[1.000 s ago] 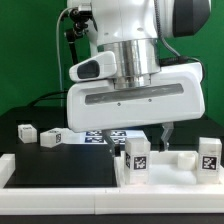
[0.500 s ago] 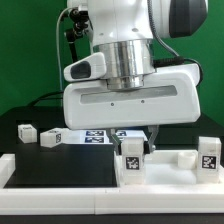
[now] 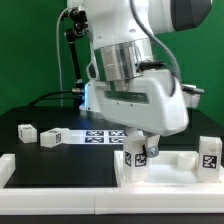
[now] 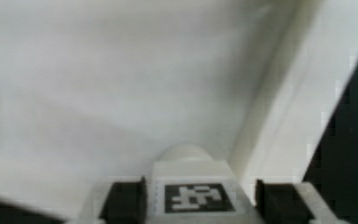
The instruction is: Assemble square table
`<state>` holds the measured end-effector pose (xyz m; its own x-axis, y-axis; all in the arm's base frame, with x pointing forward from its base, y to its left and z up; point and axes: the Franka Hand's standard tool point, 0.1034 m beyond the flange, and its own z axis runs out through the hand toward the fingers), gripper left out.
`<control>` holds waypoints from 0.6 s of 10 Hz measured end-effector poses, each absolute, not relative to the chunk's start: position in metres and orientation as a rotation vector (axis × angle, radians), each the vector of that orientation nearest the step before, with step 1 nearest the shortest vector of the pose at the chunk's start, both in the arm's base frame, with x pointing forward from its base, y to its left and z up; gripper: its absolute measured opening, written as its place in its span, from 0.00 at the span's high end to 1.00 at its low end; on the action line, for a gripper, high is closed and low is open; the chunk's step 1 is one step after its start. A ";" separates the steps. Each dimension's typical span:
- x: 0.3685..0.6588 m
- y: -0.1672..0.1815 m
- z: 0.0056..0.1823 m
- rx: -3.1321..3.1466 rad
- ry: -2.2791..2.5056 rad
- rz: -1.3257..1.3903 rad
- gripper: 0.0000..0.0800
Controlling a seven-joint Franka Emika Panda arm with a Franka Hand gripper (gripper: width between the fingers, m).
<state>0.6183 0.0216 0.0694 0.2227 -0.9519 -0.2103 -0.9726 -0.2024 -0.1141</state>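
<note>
Altogether one tabletop (image 3: 176, 163), four legs (image 3: 209, 155), one gripped

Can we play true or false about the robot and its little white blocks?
1. A tagged leg stands between the fingers of the gripper. True.
2. The tabletop is red. False: it is white.
3. A loose leg lies far over at the exterior view's left. True.
4. The table under everything is yellow. False: it is black.
5. The gripper is holding a spoon. False: no spoon shows anywhere.
</note>
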 end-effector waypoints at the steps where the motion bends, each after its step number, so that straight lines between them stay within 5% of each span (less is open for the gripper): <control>1: 0.619 0.022 0.070 -2.202 1.898 0.152 0.63; 6: 0.618 0.023 0.068 -2.030 2.079 0.177 0.63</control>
